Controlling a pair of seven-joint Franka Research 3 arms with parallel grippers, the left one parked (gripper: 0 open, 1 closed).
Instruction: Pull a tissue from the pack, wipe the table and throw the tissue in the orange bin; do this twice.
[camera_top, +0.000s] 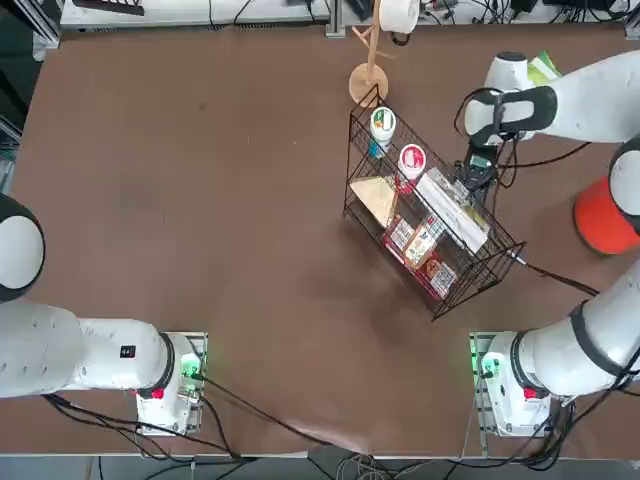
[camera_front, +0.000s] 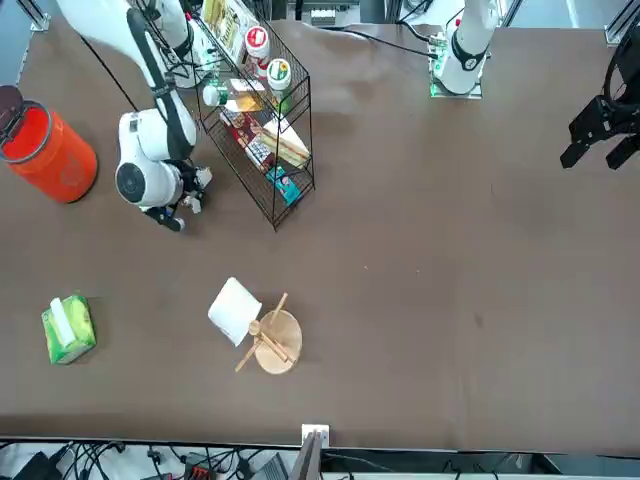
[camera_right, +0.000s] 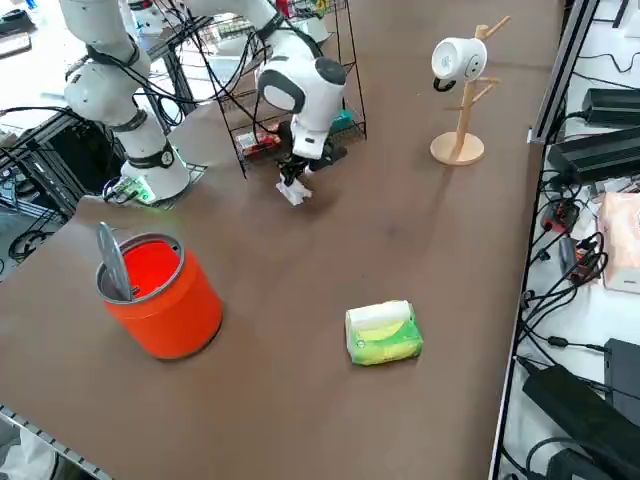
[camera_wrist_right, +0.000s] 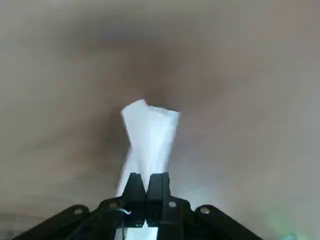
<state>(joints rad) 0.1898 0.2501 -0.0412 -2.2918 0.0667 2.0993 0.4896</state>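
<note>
The right gripper (camera_wrist_right: 146, 186) hung low over the bench (camera_top: 200, 200), just beside the black wire basket (camera_top: 432, 240) on the side toward the orange bin (camera_right: 160, 295). Its jaws were clenched on a white tissue (camera_wrist_right: 148, 135) — the wrist view showed the two fingers pressed together with the sheet pinched between them and fanning out toward the brown surface. From the right side the tissue (camera_right: 292, 190) appeared as a small white scrap under the gripper (camera_right: 291, 178), at or very near the benchtop; whether it actually touched could not be told.

The pack (camera_right: 382, 333), green and yellow with a white sheet showing at its top, lay flat on the bench well apart from the gripper, toward the far right corner from the robot. The orange bin stood upright near the bench's right edge, a grey flap tilted up inside its rim. A wooden mug stand (camera_right: 462, 100) with a white mug (camera_right: 455, 58) stood beyond the basket — clear of the arm.
</note>
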